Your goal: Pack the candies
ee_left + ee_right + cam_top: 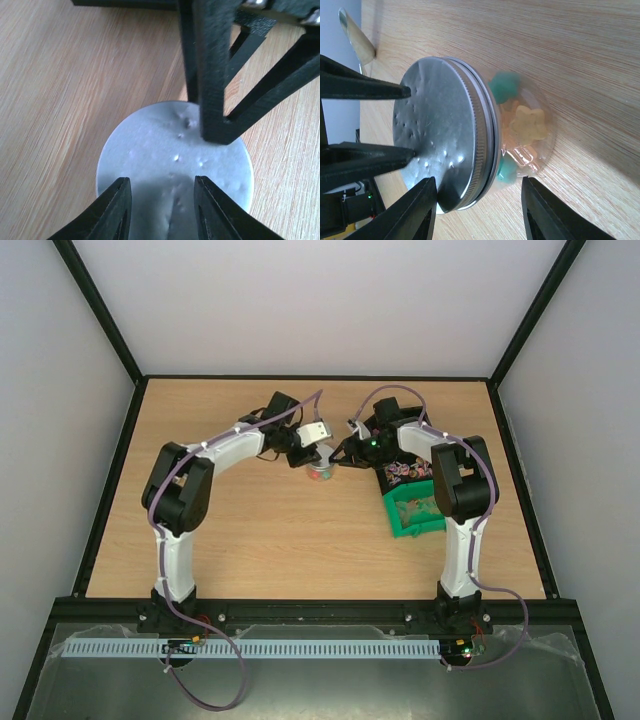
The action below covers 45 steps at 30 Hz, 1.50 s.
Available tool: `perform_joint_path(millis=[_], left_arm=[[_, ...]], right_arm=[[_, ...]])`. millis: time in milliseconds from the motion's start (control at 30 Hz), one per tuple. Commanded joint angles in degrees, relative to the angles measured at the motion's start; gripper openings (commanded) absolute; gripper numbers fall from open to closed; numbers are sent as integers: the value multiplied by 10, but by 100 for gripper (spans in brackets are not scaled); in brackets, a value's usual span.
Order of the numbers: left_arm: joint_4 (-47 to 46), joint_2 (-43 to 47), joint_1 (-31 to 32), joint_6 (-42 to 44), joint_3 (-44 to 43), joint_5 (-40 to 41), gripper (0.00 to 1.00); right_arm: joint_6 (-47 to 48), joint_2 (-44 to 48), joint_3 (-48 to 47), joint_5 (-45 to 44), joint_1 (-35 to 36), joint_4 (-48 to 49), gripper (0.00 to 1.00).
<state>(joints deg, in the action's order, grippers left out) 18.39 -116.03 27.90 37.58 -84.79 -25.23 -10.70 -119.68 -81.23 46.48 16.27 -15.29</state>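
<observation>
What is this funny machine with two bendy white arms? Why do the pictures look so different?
It is a robot: two arms bolted to a wooden table. One picture looks down from above. The other two come from a camera on each wrist, so they show close-ups. Each arm ends in a claw. In the middle stands a small clear jar with colourful candies inside and a metal lid. The left claw, open, points down at the lid. The right claw, open, is beside the jar. Neither holds anything. A green bin sits nearby.
</observation>
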Motion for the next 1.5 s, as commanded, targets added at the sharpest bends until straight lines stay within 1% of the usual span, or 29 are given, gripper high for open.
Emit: perform_joint_path(millis=[0,200,367,433,567,667,767,900,967,1100,1167,1233,1333,1400,1467], left_arm=[[41,20,-15,-8,-23,-8,37],[28,60,-4,-4,7,-10,34],[33,23,-8,-2,27,1,30],[54,3,-9,20,37,13,28],[56,3,-12,48,81,30,24],[67,2,-13,43,58,34,23],[75,10,-16,27,22,17,24],[69,33,-11,2,-13,-1,24],[67,40,0,-4,-23,-4,24],[53,40,16,-11,-16,-9,24],[55,24,16,-7,-12,-5,23],[73,2,16,15,-3,3,22],[86,-22,5,40,25,32,21],[101,-35,-15,30,13,11,21],[111,-32,-19,28,6,2,20]], right_arm=[[6,11,-3,4,3,-23,47],[6,8,-5,10,4,-21,47],[2,0,-9,11,4,-20,47],[6,-4,-7,9,4,-22,47],[11,-4,2,7,4,-26,47],[14,-4,3,7,4,-29,46],[17,-3,2,8,4,-30,46],[16,0,-8,6,5,-33,41],[15,-1,-10,10,5,-31,40],[16,-3,-7,12,4,-32,40],[15,-3,-6,11,5,-30,40],[16,-5,-5,11,4,-31,40],[17,-5,-2,8,5,-30,40],[17,-7,2,12,7,-28,40],[17,-12,5,17,12,-28,40]])
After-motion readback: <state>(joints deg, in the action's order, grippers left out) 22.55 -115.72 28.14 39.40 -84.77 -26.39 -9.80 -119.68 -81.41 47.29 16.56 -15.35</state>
